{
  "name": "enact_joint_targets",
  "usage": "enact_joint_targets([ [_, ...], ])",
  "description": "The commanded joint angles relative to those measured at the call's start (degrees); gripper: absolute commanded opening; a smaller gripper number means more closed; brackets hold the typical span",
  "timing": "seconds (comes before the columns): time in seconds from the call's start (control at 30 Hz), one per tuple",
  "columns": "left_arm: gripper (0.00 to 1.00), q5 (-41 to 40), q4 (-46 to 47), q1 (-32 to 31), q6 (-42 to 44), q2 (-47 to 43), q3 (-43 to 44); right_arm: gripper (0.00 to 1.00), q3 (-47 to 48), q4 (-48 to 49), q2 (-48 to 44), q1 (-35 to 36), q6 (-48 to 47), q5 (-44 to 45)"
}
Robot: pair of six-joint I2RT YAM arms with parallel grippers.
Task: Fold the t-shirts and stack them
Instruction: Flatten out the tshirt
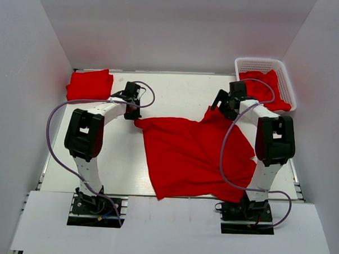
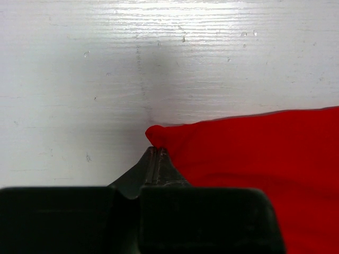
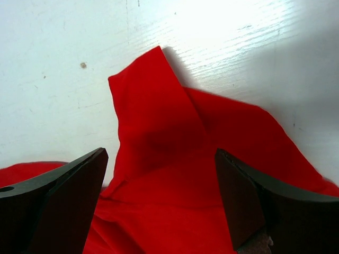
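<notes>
One red t-shirt (image 1: 196, 156) lies spread and rumpled across the middle of the table. My left gripper (image 1: 137, 118) is shut on its far left corner; in the left wrist view the jaws (image 2: 157, 150) pinch a small nub of the red cloth (image 2: 254, 159). Over the shirt's far right corner hangs my right gripper (image 1: 218, 104), open. The right wrist view shows its fingers (image 3: 69, 201) wide apart with a raised fold of t-shirt (image 3: 153, 116) between and below them, not gripped. A folded t-shirt (image 1: 90, 85) sits at the back left. Another t-shirt (image 1: 268, 86) lies crumpled in the basket.
The white lattice basket (image 1: 243, 64) stands at the back right corner, close to my right arm. White walls close in the table on the left, back and right. Bare table (image 1: 176, 93) shows between the two grippers.
</notes>
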Motion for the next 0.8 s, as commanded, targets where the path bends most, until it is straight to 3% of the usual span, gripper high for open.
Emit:
enact_joint_targets([
  [0.0,0.0,-1.0,-0.7,-0.2,-0.7,-4.4,0.6,0.87,-0.6,2.1,0.9,-0.6,-2.0,-3.8],
  [0.47,0.0,-2.8,-1.2,-0.2,-0.7,-4.9,0.6,0.84,-1.3,4.0,3.2,-1.1,-2.9,-8.8],
  [0.63,0.0,-2.8,-1.2,-0.2,-0.7,-4.9,0.6,0.74,-1.2,5.0,3.5,-1.2,-2.2,-10.0],
  [0.77,0.0,-2.8,-1.2,-0.2,-0.7,-5.4,0.1,0.57,-1.1,5.7,3.7,-1.2,-1.3,-9.7],
])
